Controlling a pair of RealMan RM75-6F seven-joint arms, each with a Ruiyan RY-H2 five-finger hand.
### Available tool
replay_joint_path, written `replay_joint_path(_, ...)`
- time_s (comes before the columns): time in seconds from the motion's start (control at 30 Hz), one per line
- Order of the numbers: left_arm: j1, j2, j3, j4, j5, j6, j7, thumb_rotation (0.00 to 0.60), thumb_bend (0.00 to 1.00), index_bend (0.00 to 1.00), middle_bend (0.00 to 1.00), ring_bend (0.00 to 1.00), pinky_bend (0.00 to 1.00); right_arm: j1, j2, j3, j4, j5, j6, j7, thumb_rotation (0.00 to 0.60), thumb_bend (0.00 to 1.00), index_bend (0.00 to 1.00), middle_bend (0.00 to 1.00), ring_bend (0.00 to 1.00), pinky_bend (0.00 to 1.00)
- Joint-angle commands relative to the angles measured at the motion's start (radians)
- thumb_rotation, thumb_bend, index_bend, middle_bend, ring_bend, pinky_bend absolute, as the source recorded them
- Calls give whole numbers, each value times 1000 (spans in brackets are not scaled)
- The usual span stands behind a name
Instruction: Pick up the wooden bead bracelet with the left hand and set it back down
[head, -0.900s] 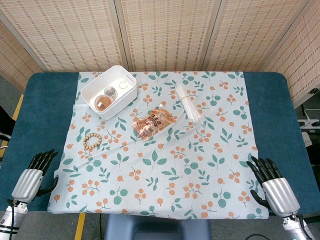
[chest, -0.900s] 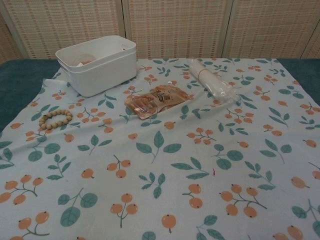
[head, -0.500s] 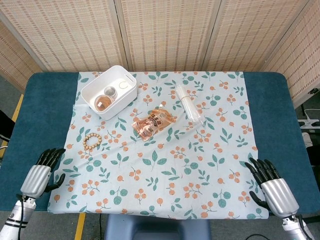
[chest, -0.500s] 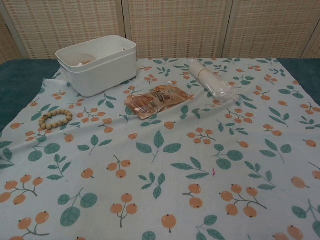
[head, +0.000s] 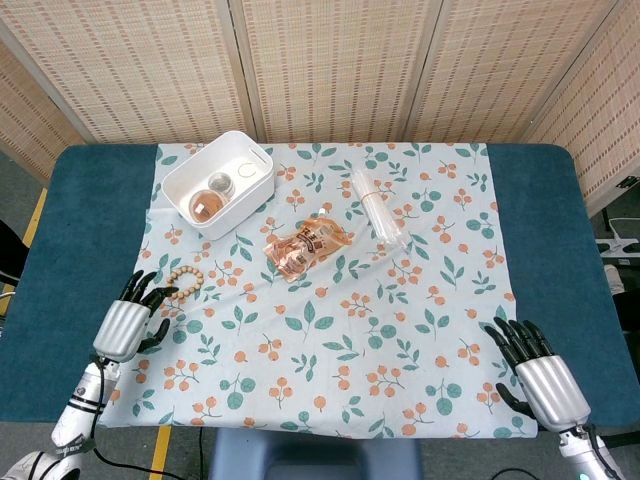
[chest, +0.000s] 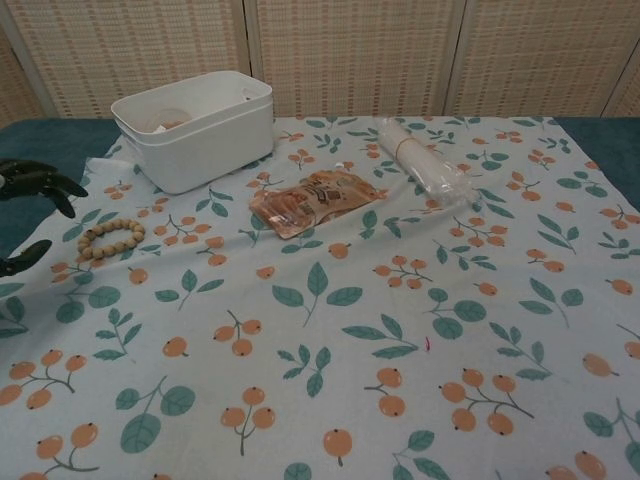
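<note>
The wooden bead bracelet (head: 186, 282) (chest: 111, 239) lies flat on the floral cloth, left of centre. My left hand (head: 130, 319) (chest: 28, 205) hovers just to its near left, fingers spread and holding nothing, with the fingertips close to the beads. In the chest view only its dark fingertips show at the left edge. My right hand (head: 536, 372) hovers open at the table's near right corner, far from the bracelet, and is out of the chest view.
A white bin (head: 219, 183) (chest: 196, 128) with small jars stands behind the bracelet. An orange snack packet (head: 307, 246) (chest: 314, 200) and a clear plastic roll (head: 377, 208) (chest: 420, 165) lie mid-table. The floral cloth (head: 330, 330) covers a blue table (head: 80, 220).
My left hand has moved forward and right from the table's near left corner to just beside the bracelet, entering the chest view. The right hand barely shifted.
</note>
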Motion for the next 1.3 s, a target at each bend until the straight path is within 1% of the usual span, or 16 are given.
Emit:
replay_joint_path(0.03,-39,-78,-11,101,-16,-37,51,600,476,188,297,64,56,1,3,1,-3,2,-1,7,600,240,0,0,0,0)
replay_joint_path(0.17,-62,-137,-17,198,-26,-48,79,600,471,194,307,64,51,4,7,-1,-4,7,-10,13,600,241,0,0,0,0)
replay_joint_path(0.3,-83,-188,-27,287,-36,-46,112,600,470,225,326,66,47,6,8,-2,-6,10,-16,15,600,240,0,0,0,0)
replay_joint_path(0.47,-106,-240,-11,384,-38,-80,162,600,462,244,334,67,42,6,11,-3,-9,10,-15,18,600,240,0,0,0,0)
replay_joint_path(0.77,-138,-266,0,433,-49,-125,206,600,448,242,329,66,34,8,11,-7,-11,6,-22,19,600,240,0,0,0,0)
replay_joint_path(0.93,-154,-258,7,431,-60,-164,268,600,442,243,330,66,35,8,14,-9,-12,3,-20,23,600,240,0,0,0,0)
replay_joint_path(1.07,-156,-222,7,375,-79,-191,341,600,442,252,334,66,34,7,15,-8,-12,4,-18,26,600,240,0,0,0,0)
replay_joint_path(1.3,-155,-163,-9,267,-138,-234,500,600,444,289,357,77,35,6,18,-12,-14,-4,-16,30,600,240,0,0,0,0)
